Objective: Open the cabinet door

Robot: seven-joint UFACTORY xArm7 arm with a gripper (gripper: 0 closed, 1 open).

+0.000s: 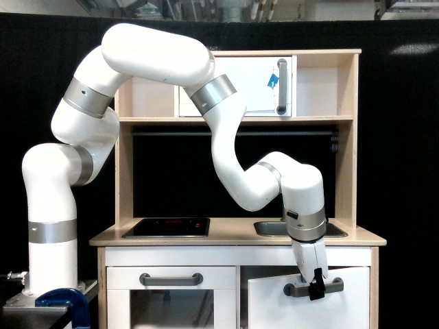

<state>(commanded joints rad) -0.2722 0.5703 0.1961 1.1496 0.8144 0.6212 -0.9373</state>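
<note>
The cabinet door point(312, 308) is the plain white panel at the lower right of the toy kitchen in the exterior view. It is swung slightly outward, its top edge slanting and a dark gap showing along its left side. A horizontal grey bar handle point(333, 286) runs near its top edge. My gripper point(315, 288) hangs at a slant from the white arm and is wide open at the middle of that handle, the black fingertips near the bar.
Left of the cabinet door is the windowed oven door point(171, 305) with its own grey handle. Above are the wooden countertop point(233, 237), a black hob point(168, 227), a sink point(271, 227) and an upper white door point(264, 86) with blue tape. A blue clamp point(65, 301) sits by the arm base.
</note>
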